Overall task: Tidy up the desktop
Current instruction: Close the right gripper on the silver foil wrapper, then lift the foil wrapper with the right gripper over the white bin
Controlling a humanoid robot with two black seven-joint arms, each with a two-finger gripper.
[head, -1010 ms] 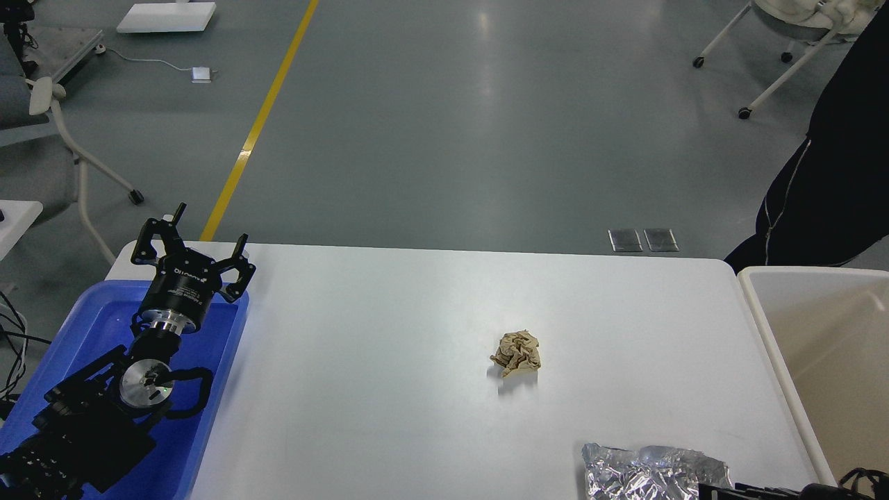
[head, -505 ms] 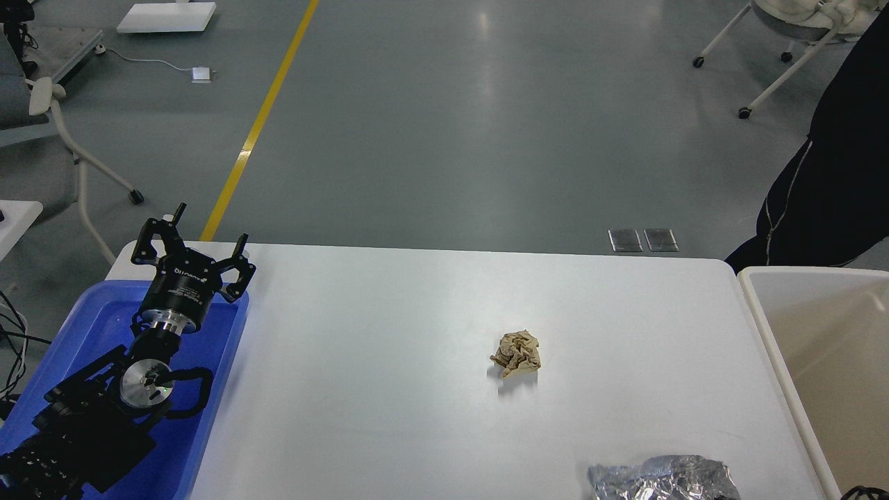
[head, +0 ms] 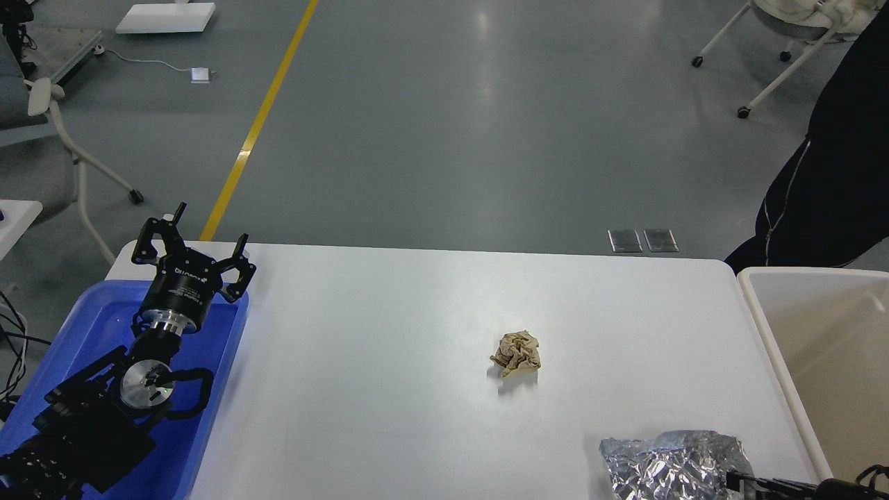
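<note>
The white desktop [head: 389, 326] bears a crumpled brown paper ball [head: 517, 353] right of its middle and a crumpled silver foil piece [head: 674, 467] at the front right edge. My left gripper [head: 201, 235] is open and empty, held above the far end of the blue tray at the desktop's far left corner. Of my right gripper [head: 740, 479] only a thin black part shows at the bottom edge, touching the foil's right side; its fingers cannot be told apart.
A blue plastic tray [head: 97, 326] lies at the left under my left arm. An off-white bin [head: 767, 326] with a beige inside stands against the desktop's right edge. A person in dark clothes [head: 826, 194] stands behind the bin. Wheeled chairs stand on the floor.
The foil piece has shifted to the right and a little away from me, together with the black part of my right arm. The left arm and paper ball have not moved.
</note>
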